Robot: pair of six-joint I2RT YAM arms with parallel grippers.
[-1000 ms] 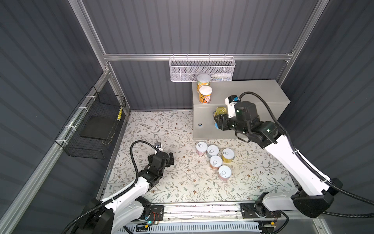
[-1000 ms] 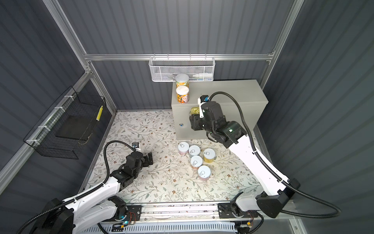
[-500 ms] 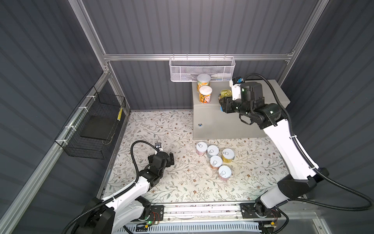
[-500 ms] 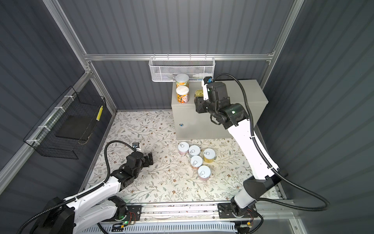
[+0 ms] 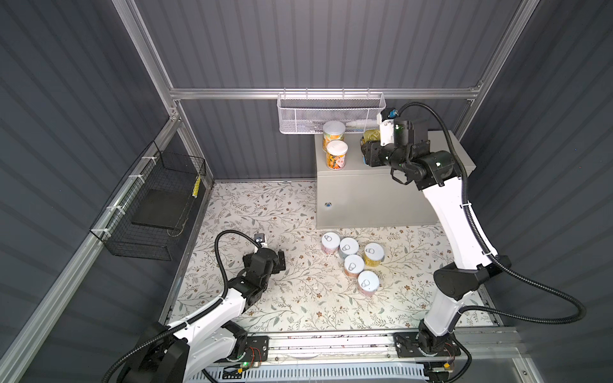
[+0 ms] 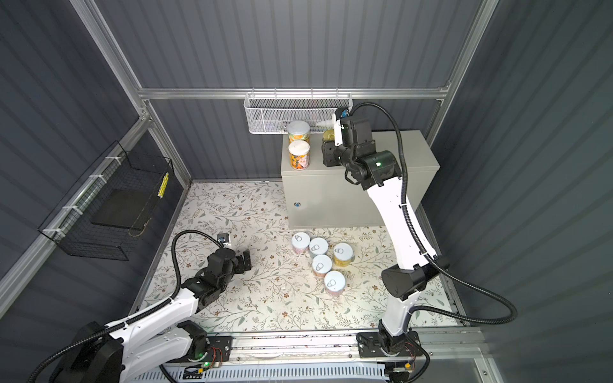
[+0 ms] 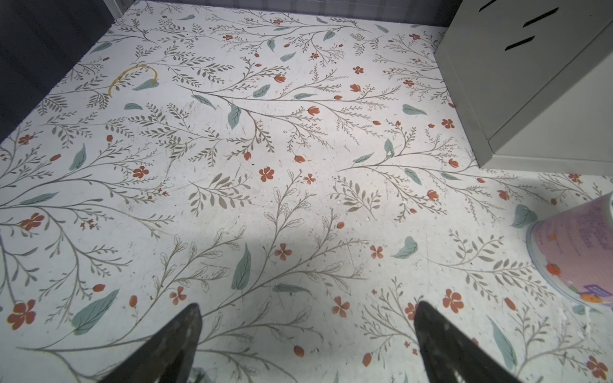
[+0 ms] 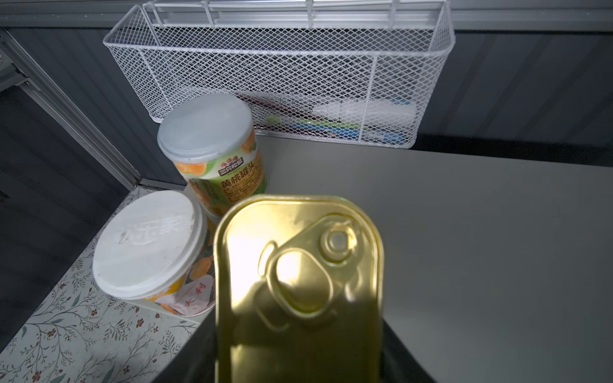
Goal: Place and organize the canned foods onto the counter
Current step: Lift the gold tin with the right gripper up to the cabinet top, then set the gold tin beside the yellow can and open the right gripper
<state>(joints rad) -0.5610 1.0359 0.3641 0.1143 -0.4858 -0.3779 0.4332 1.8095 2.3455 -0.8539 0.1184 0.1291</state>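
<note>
The right tool (image 5: 367, 151) clamped the flat gold rounded-rectangular tin (image 8: 298, 285) over the light-grey metal surface (image 5: 354, 159), upper right in both top views, near two white-lidded orange cans (image 5: 336, 155). Five round cans (image 5: 353, 263) clustered lower centre. The left tool (image 5: 281, 262) gaped wide.

Two cans (image 5: 336, 154) are standing leftmost on the counter (image 5: 371, 199), the tin (image 5: 371, 135) just right of them. Five cans (image 5: 353, 264) are clustering on the mat (image 5: 265, 212) before it.
</note>
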